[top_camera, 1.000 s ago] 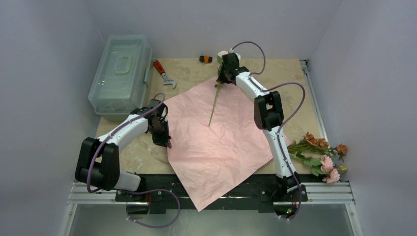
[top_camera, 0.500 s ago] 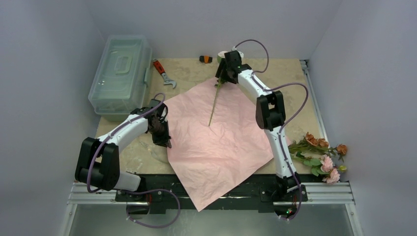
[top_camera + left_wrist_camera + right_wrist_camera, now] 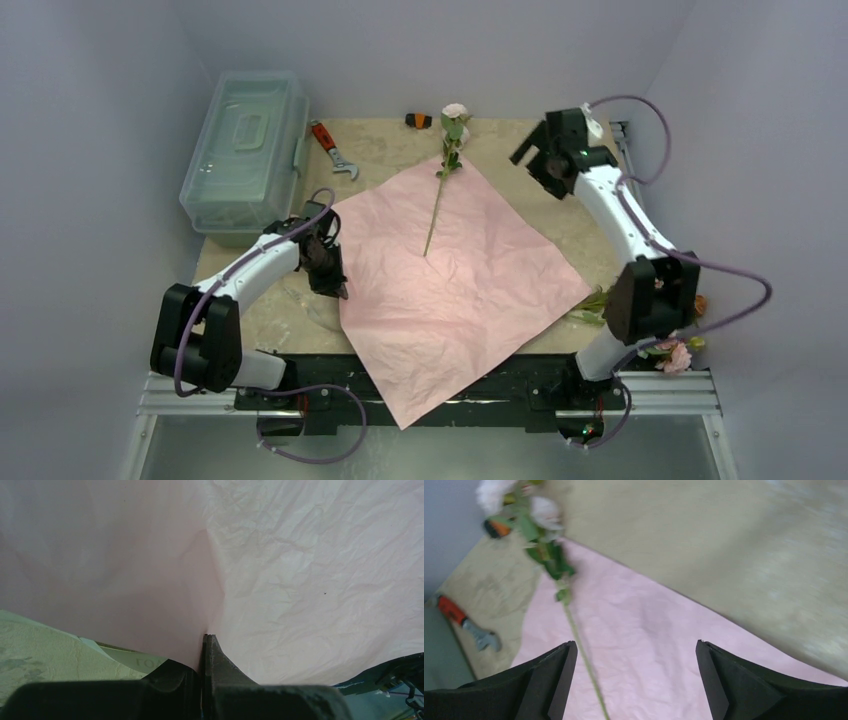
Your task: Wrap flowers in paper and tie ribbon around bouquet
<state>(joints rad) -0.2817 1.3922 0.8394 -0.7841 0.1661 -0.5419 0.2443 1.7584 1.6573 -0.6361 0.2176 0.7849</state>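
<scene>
From above, the left gripper [image 3: 338, 286] stands at about 9 o'clock on the table [image 3: 590, 215], its jaws pressed together on the left edge of the paper [image 3: 450, 290]. The right gripper [image 3: 530, 163] hangs over bare tabletop at about 1 o'clock with its jaws wide apart and nothing between them. The paper lies pink face up as a diamond across the middle, its 6 o'clock corner hanging over the near edge. A white-bloomed flower [image 3: 437, 200] lies on the paper's 12 o'clock corner, stem pointing toward the centre and bloom on the table beyond the corner. The other flowers [image 3: 672, 355] lie at the 4 o'clock edge, partly hidden behind the right arm. A clear toolbox [image 3: 245, 150] sits at 10 o'clock, a red-handled wrench [image 3: 332, 148] at 11 and a small orange-and-black object [image 3: 418, 120] near 12.

At the left wrist, the two fingers [image 3: 220, 667] meet with the paper's [image 3: 310, 580] edge clamped between them; the sheet puckers upward from the pinch.

At the right wrist, the view is blurred. The fingers [image 3: 549, 680] stand well apart above the paper [image 3: 659, 645], touching nothing. The flower [image 3: 549, 555] lies toward 10 o'clock and the wrench [image 3: 469, 625] toward 9.
</scene>
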